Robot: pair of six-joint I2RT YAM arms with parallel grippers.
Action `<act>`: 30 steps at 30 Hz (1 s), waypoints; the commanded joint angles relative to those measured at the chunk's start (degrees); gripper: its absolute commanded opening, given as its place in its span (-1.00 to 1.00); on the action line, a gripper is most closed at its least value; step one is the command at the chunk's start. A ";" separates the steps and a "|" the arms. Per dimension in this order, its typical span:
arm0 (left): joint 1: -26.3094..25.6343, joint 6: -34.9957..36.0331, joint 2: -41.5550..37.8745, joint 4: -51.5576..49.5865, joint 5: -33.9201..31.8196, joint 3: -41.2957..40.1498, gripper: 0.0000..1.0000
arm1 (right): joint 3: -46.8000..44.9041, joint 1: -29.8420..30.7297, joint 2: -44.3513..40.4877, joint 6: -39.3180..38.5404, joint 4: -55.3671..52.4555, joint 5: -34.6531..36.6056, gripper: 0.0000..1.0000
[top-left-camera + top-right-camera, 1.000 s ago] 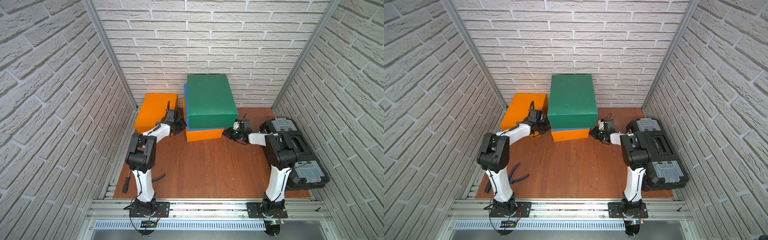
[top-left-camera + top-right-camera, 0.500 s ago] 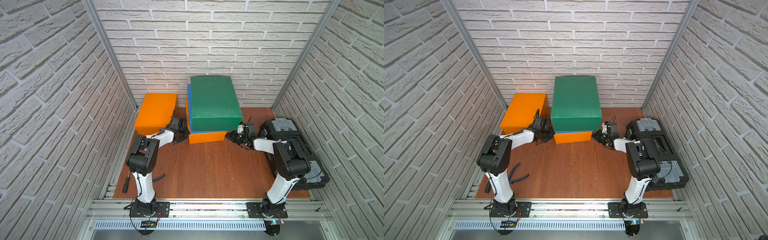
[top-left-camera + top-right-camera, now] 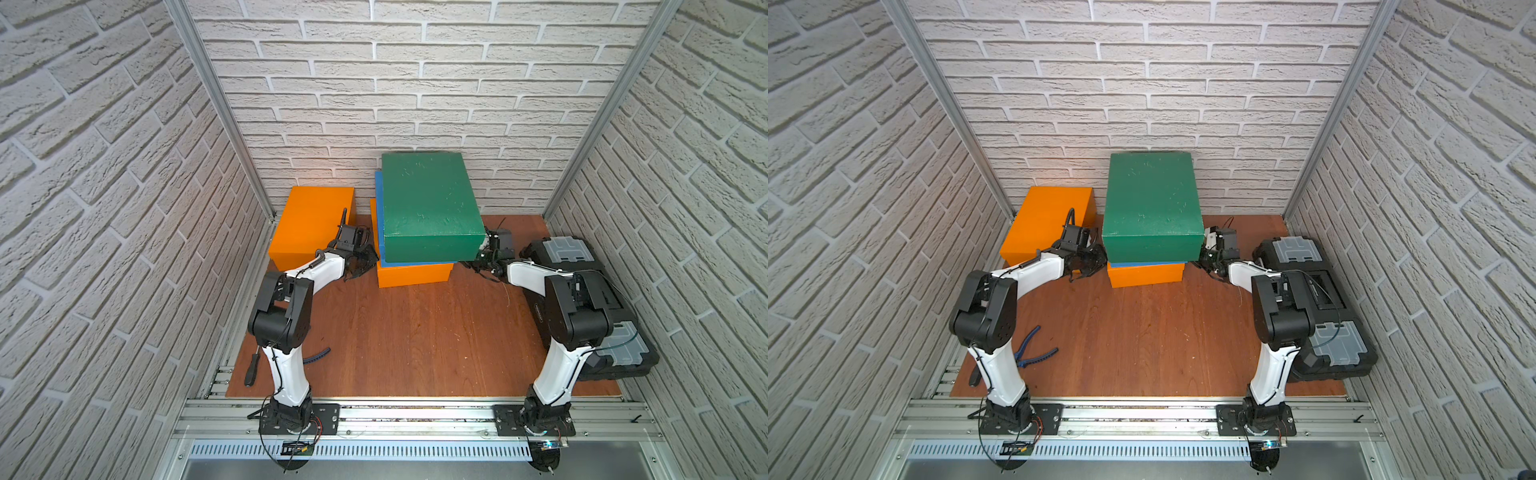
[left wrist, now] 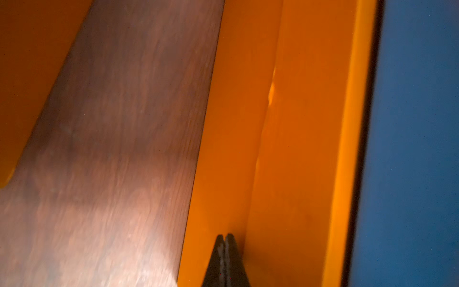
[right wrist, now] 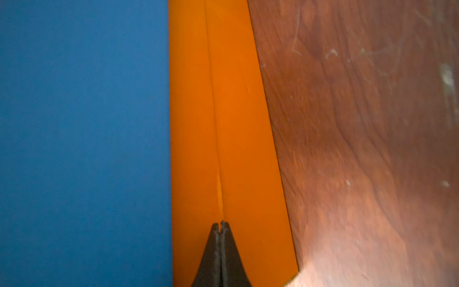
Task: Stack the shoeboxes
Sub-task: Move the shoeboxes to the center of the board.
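Note:
Three shoeboxes stand stacked at the back middle: a green one [image 3: 428, 208] on a blue one [image 3: 415, 263] on an orange one [image 3: 413, 274]. A second orange shoebox [image 3: 309, 224] sits alone at the back left. My left gripper [image 3: 365, 259] is shut and empty, low at the stack's left side; in the left wrist view its fingertips [image 4: 224, 236] lie against the bottom orange box [image 4: 285, 149] under the blue one [image 4: 409, 149]. My right gripper [image 3: 478, 259], also shut and empty, is at the stack's right side, tips [image 5: 220, 223] against the orange wall [image 5: 223, 99].
A black toolbox [image 3: 582, 299] with grey latches lies along the right wall beside my right arm. Blue-handled pliers [image 3: 1030, 349] and a screwdriver [image 3: 251, 368] lie at the front left. Brick walls close in three sides.
The three-box stack has slid slightly forward and to the right between my two shut grippers, which came along with it. The lone orange box has not moved.

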 commanded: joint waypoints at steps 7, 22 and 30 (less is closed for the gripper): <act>-2.38 0.22 3.98 0.17 1.71 4.36 -1.00 | -1.25 2.96 0.18 -0.01 2.10 -2.13 -0.89; -8.57 -2.96 -3.84 6.82 -0.27 -8.62 -1.00 | -26.34 5.59 -18.84 5.25 11.15 0.09 -0.88; -12.14 -4.03 -10.03 8.92 -3.05 -16.12 -1.00 | -34.65 5.50 -34.43 1.51 0.03 5.55 -0.87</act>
